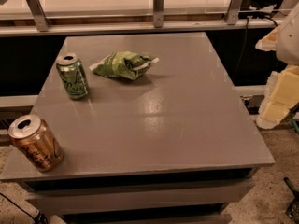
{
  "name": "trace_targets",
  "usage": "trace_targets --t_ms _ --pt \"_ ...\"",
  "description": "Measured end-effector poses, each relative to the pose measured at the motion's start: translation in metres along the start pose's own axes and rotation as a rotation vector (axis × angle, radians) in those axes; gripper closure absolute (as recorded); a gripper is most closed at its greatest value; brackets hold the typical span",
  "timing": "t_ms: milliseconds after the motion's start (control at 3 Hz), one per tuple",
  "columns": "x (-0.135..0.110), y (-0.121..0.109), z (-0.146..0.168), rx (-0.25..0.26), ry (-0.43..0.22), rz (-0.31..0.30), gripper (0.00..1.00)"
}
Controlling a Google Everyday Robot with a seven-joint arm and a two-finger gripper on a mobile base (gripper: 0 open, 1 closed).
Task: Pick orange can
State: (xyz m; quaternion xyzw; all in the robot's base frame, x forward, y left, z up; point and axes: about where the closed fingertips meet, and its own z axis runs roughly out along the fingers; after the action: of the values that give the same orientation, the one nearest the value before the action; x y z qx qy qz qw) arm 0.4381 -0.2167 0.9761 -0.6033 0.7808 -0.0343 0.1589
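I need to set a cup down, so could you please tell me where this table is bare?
The right half of the table is bare, as is the front centre right of the orange can. The left edge is crowded: green can, snack bag beside it. The end effector sits well above table height, beyond the table's right side.

Orange can (35, 143), green can (73, 76), grey table (177, 120), perhaps cream gripper (279, 97) at right
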Motion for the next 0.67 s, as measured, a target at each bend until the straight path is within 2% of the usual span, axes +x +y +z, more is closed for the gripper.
trace_targets --t_ms 333,667 --pt "0.000 0.000 0.000 0.000 0.000 0.000 0.00" --pt "-0.017 0.005 0.014 -0.028 -0.047 -0.030 0.00"
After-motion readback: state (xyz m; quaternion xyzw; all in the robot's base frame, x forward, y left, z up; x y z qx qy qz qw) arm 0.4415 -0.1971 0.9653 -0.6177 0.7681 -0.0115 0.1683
